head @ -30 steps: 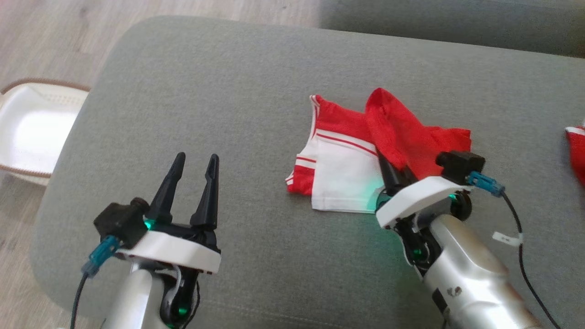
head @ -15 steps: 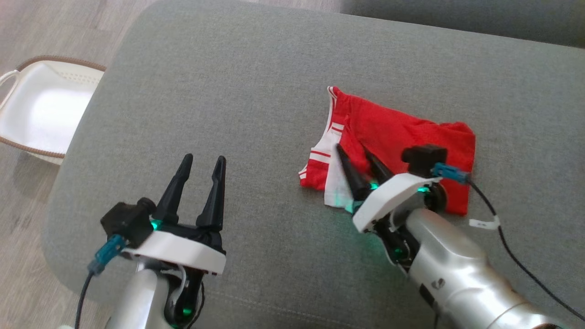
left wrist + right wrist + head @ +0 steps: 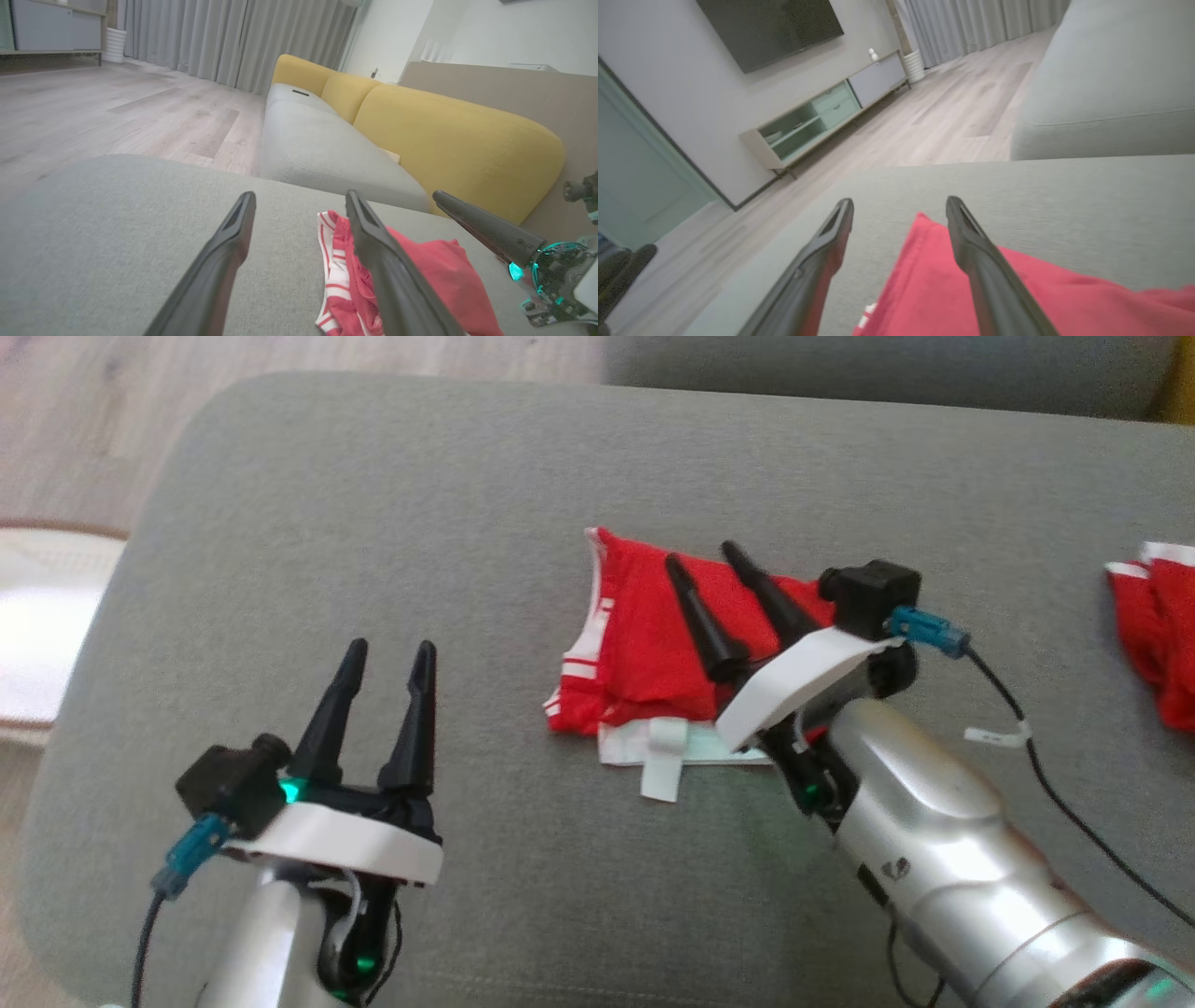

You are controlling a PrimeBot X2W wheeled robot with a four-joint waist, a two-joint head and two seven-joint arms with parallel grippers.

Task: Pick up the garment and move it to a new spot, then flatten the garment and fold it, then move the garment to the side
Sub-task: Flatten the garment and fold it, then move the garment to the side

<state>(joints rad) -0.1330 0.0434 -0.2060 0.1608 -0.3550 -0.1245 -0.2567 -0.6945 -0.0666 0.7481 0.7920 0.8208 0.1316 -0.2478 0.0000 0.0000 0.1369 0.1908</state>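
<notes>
The garment [image 3: 635, 649] lies on the cushion [image 3: 373, 523], right of the left claw [image 3: 391, 646].

we record a grey upholstered cushion [image 3: 373, 504] across the head view. left wrist view: pale wood floor [image 3: 93, 107] at left, grey curtains [image 3: 224, 37] at top, a yellow sofa back [image 3: 444, 140] at right. right wrist view, upper left: a dark screen [image 3: 770, 28] on a pale wall [image 3: 668, 70] above a low cabinet [image 3: 822, 116].
</notes>
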